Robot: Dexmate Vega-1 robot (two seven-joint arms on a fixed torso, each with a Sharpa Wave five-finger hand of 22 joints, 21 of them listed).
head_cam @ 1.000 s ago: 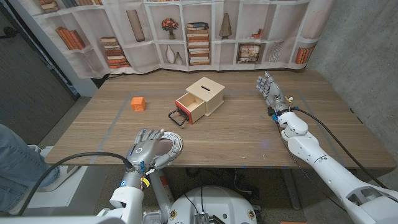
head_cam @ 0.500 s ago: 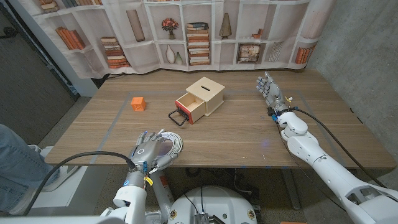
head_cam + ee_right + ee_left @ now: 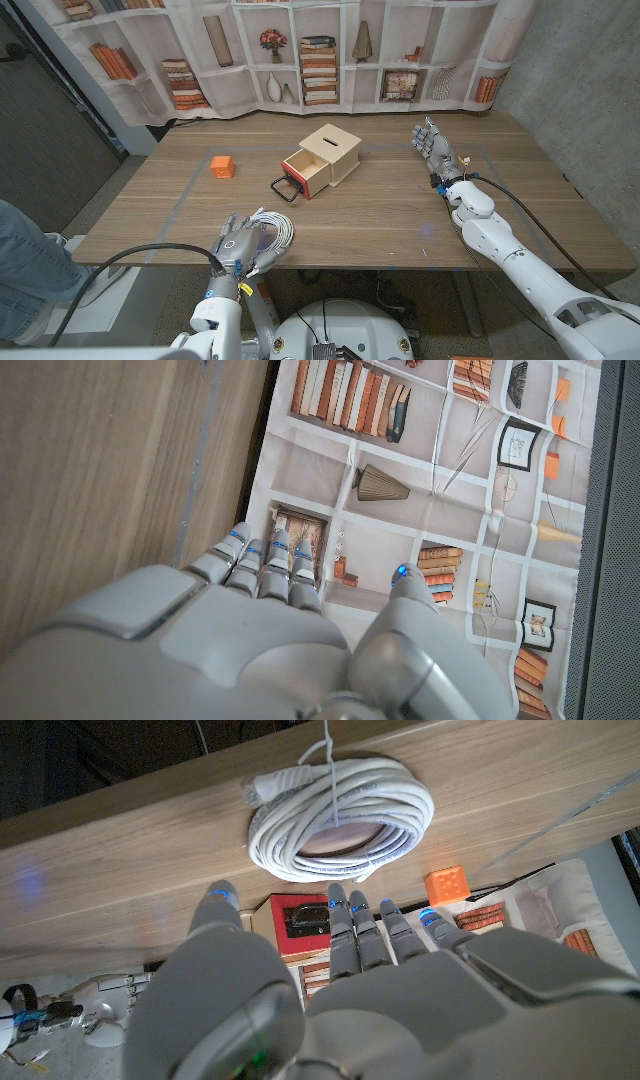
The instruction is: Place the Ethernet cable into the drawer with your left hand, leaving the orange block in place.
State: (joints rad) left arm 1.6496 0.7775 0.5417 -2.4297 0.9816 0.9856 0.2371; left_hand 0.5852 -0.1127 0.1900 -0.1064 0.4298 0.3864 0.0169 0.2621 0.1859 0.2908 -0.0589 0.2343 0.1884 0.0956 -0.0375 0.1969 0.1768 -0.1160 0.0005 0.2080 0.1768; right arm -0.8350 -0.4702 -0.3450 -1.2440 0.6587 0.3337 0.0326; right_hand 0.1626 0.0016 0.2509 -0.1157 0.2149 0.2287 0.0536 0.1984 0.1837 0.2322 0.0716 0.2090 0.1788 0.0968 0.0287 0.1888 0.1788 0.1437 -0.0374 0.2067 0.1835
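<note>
Head view: left hand (image 3: 240, 246) over the coiled Ethernet cable (image 3: 272, 235) at the table's (image 3: 400, 215) near edge.

Since a second ago the left hand has crept slightly toward the near edge and sits lower over the coil; the left wrist view shows its fingers (image 3: 355, 925) spread just short of the cable, holding nothing. The right hand (image 3: 432, 147) has not moved, fingers extended and apart, empty. One white cable coil lies at the near edge; one orange block (image 3: 221, 166) sits well apart on the far left; one wooden box has its single drawer (image 3: 304, 174) pulled open, a black handle (image 3: 284, 188) in front. Bare wood lies between coil and drawer.
</note>
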